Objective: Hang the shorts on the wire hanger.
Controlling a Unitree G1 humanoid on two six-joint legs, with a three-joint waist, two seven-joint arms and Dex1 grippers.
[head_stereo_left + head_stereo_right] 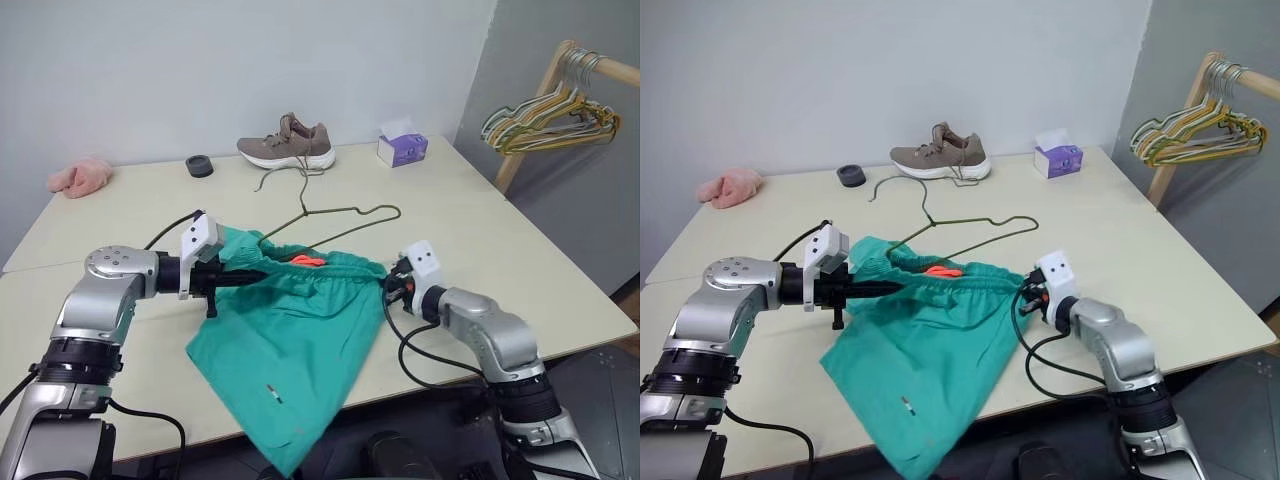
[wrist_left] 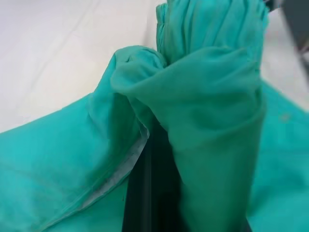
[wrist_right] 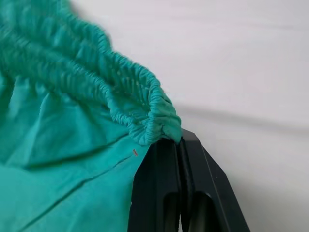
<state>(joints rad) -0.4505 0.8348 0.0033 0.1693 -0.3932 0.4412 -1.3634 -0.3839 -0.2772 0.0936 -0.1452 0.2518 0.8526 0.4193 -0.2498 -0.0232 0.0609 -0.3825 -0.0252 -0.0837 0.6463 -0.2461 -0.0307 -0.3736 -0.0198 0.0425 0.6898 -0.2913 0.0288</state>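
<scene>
Fingers of both my left gripper (image 1: 262,273) and right gripper (image 1: 388,283) are clamped on opposite waistband ends of the shorts (image 1: 290,350), holding them up over the desk (image 1: 480,225) just before the hanger (image 1: 335,222), ready for threading.

The table (image 1: 520,250) is seen from above by both head views, facing forward and down. The shorts (image 2: 212,96) are viewed very closely by each wrist camera.
</scene>
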